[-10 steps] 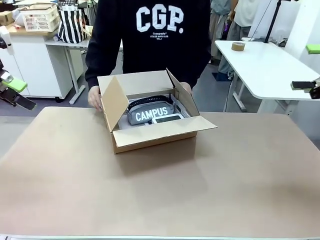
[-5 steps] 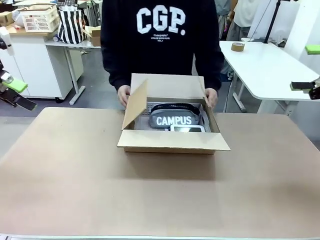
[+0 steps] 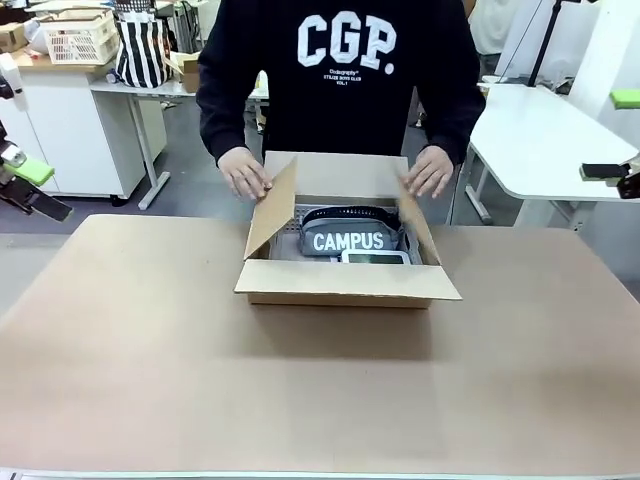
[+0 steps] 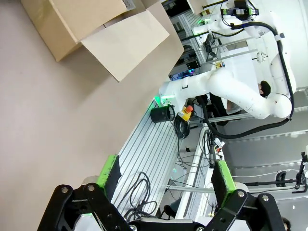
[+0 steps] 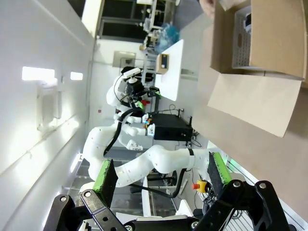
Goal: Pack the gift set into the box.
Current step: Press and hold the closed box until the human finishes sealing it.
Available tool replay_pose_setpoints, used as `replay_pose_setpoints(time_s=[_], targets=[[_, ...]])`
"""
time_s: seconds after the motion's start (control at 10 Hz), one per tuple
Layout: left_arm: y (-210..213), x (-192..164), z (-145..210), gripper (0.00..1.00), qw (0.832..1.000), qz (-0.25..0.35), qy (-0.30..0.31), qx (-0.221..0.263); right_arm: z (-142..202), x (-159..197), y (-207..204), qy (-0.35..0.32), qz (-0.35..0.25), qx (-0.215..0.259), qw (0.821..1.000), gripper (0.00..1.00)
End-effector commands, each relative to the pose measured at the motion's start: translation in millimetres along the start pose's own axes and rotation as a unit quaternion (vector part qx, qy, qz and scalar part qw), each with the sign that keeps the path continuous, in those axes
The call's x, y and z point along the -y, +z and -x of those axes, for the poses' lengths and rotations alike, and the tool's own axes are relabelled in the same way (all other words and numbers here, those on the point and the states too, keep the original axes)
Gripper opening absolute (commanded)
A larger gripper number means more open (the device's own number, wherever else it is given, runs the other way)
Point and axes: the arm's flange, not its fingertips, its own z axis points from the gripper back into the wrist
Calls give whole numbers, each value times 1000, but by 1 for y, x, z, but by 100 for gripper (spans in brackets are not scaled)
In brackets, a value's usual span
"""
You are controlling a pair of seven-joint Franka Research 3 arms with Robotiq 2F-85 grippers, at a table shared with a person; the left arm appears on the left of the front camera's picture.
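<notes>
My left tool is wide open with nothing between its pads, near the table edge. The box sits well ahead of it. My right tool is also open and empty, with the box far ahead. In the box lie the grey pouch, the white item on the side toward my tools, and, I think, the tray beneath. The person's hands are at the side flaps.

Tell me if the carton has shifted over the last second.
Yes. The carton slid toward the robot's right on the table and turned square to its edge.
</notes>
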Motion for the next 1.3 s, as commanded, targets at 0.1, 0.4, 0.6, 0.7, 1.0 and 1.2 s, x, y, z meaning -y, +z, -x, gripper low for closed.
replay_pose_setpoints(time_s=[0.1,0.4,0.6,0.7,1.0,1.2], targets=[[2,0,6,100,1000,2,-8,-5,-1,-4,0,-2,-11,3,1000,100],[2,0,6,100,1000,2,-8,-5,-1,-4,0,-2,-11,3,1000,100],[2,0,6,100,1000,2,-8,-5,-1,-4,0,-2,-11,3,1000,100],[2,0,6,100,1000,2,-8,-5,-1,-4,0,-2,-11,3,1000,100],[2,0,6,100,1000,2,-8,-5,-1,-4,0,-2,-11,3,1000,100],[2,0,6,100,1000,2,-8,-5,-1,-4,0,-2,-11,3,1000,100]])
